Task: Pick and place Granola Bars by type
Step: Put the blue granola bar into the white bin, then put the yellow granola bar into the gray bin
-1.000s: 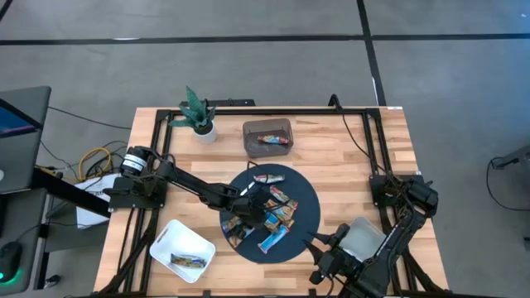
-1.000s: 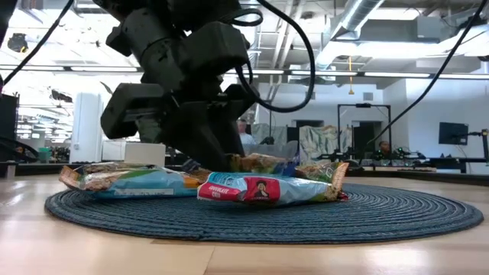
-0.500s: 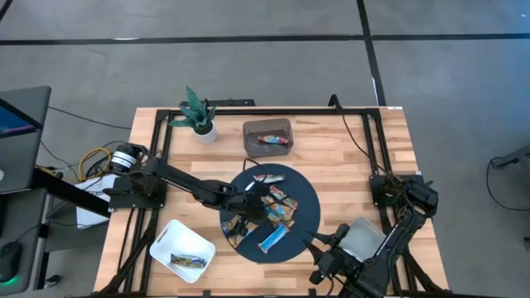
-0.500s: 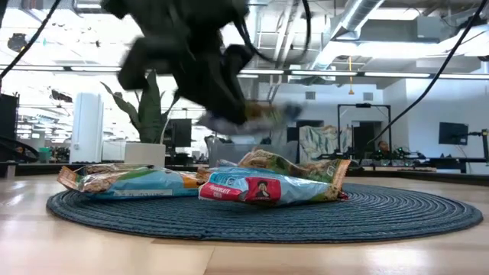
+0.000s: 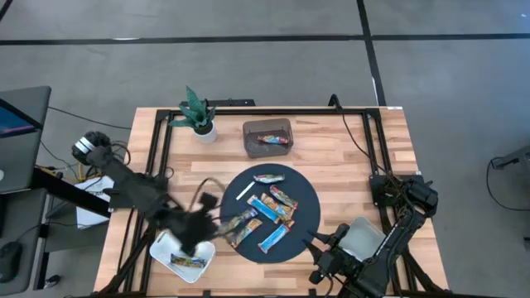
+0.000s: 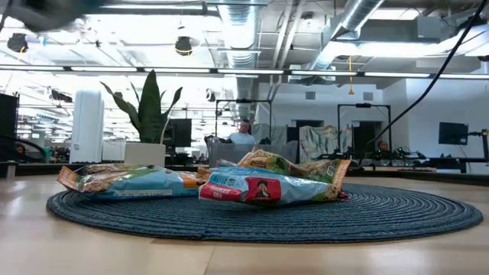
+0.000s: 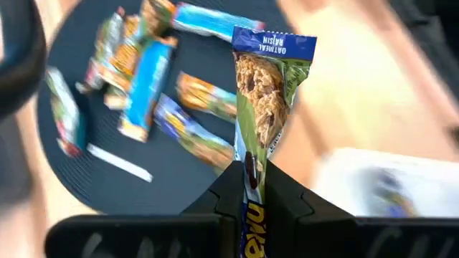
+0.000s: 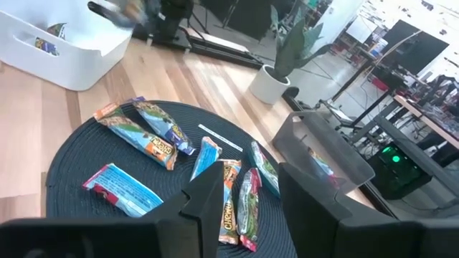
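Several granola bars (image 5: 267,211) in blue-white, orange-brown and red wrappers lie flat on a round dark mat (image 5: 308,192); the low view shows them (image 6: 260,187) in a heap. My left gripper (image 5: 199,233) hovers blurred at the mat's near-left edge, beside the white bin (image 5: 166,242), and is shut on a green and blue oatmeal raisin bar (image 7: 269,93). One bar (image 5: 189,261) lies in that bin. My right gripper (image 8: 254,208) waits open by the table's near right corner (image 5: 319,248), facing the mat. My left gripper pinches the oatmeal raisin bar by one end (image 7: 251,166) between its two fingers. The bar sticks straight out past the fingertips along the fingers, lifted clear of the mat and the table.
A clear bin (image 5: 267,136) holding one bar stands at the table's far middle, with a potted plant (image 5: 199,116) to its left. A thin white stick (image 5: 245,192) lies on the mat. Another pale container (image 5: 364,236) sits by the right arm.
My left gripper has risen from the heap on the mat with the oatmeal raisin bar in its hold. It has swung fast toward the table's near left, to the white bin. In the low view it has left the picture, and the other bars lie as before.
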Robot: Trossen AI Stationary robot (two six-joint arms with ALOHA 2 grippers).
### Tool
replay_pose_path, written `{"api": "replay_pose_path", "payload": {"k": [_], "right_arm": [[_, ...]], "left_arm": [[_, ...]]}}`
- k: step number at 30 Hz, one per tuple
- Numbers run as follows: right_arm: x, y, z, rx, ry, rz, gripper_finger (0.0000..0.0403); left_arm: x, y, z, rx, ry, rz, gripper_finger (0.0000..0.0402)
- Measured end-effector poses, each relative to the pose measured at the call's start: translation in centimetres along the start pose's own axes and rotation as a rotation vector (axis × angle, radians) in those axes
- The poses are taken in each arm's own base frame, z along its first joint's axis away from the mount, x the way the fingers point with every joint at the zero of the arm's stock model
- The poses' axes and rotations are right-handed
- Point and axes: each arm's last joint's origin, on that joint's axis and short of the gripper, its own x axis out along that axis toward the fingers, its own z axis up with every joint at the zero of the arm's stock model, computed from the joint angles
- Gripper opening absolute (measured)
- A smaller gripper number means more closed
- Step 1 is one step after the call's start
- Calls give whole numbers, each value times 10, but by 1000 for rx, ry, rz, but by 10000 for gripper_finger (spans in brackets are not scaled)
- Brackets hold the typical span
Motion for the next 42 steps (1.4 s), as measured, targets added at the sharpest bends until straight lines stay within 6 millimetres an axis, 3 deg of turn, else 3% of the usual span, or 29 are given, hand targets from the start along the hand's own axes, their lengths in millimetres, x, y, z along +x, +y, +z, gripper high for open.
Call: {"api": "replay_pose_path", "payload": {"k": [7, 15, 23, 33, 42], "right_arm": [[11, 0, 4, 34, 14, -18, 127], [26, 0, 7, 62, 89, -16, 127], [44, 13, 16, 48, 194, 105, 127], [66, 15, 23, -26, 269, 188, 142], [89, 9, 26, 0, 350, 196, 141]], "left_arm": [[-17, -51, -39, -98, 63, -14, 23], [-15, -79, -69, -271, 126, -73, 32], [-17, -84, -75, -405, 173, -93, 76], [-17, -83, -75, -399, 171, -90, 155], [-18, -82, -75, -289, 51, 11, 166]]}}
